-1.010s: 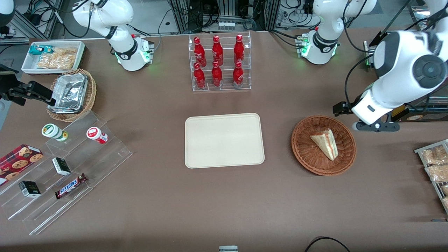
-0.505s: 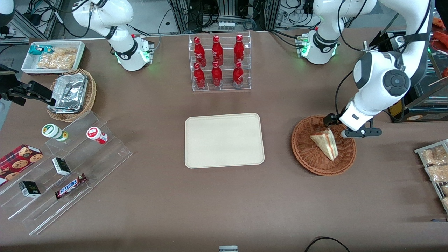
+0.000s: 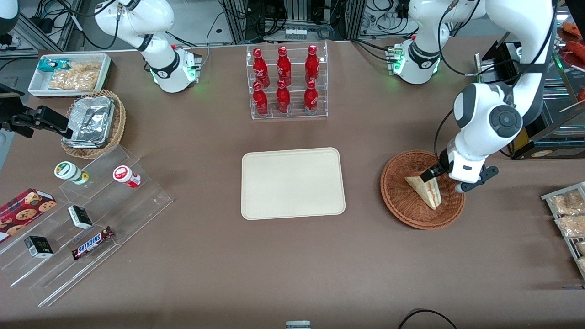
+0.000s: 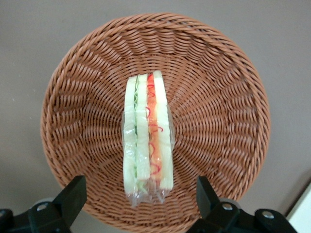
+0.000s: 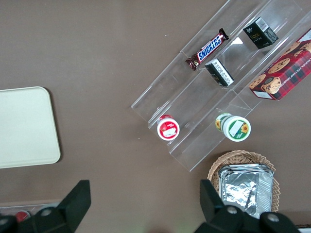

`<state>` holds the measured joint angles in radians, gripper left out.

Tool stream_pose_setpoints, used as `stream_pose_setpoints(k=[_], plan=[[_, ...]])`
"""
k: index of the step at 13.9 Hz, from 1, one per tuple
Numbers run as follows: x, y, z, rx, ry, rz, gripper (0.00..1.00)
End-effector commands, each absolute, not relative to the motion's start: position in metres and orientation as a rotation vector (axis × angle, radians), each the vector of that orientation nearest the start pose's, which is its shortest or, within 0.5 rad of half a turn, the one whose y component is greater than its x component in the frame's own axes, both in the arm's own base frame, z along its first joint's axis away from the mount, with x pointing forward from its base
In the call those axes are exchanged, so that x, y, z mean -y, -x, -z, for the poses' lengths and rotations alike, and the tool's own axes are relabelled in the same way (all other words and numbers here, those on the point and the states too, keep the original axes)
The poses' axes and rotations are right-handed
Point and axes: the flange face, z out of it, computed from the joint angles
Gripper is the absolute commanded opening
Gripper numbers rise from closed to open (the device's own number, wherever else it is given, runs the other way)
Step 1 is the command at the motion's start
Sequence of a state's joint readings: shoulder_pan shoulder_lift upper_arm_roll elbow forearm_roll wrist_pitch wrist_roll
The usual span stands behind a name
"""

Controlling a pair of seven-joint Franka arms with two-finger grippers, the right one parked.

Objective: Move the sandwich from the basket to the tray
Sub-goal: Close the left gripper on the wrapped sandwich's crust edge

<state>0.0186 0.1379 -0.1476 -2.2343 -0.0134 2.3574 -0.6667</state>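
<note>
The sandwich is a plastic-wrapped triangular wedge lying in the reddish-brown wicker basket, at the working arm's end of the table. In the left wrist view the sandwich shows its green, red and orange layers, with the basket around it. My gripper hangs just above the basket, over the sandwich's wide end. It is open, one black fingertip on each side of the sandwich's end, neither touching it. The cream-beige tray lies flat in the middle of the table and holds nothing.
A clear rack of red bottles stands farther from the camera than the tray. A rack of snack packets sits at the table edge beside the basket. A stepped acrylic stand, a foil-container basket and a white bin lie toward the parked arm's end.
My arm has swung in from the table's edge and come down over the basket, so the gripper now straddles the sandwich's wide end. The sandwich and basket have not moved.
</note>
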Motion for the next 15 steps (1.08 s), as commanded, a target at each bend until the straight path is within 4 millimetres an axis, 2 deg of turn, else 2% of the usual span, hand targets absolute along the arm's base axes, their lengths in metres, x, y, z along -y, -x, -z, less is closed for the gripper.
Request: stream_pose_setpoints(k=[1, 5, 7, 8, 9, 10, 12, 15], plan=[[0.071, -0.54, -0.29, 0.989, 3.019, -0.037, 1.0], [0.071, -0.541, -0.259, 1.008, 3.016, -0.069, 1.0], [0.071, -0.541, -0.253, 1.008, 3.015, -0.078, 0.99], [0.071, -0.541, -0.253, 1.029, 3.007, -0.079, 0.78], [0.071, -0.541, -0.254, 1.103, 2.979, -0.08, 0.33], [0.071, -0.541, -0.255, 1.141, 2.965, -0.076, 0.09], [0.073, -0.548, -0.266, 1.139, 2.971, -0.055, 0.04], [0.078, -0.553, -0.287, 1.078, 2.961, -0.103, 0.03]])
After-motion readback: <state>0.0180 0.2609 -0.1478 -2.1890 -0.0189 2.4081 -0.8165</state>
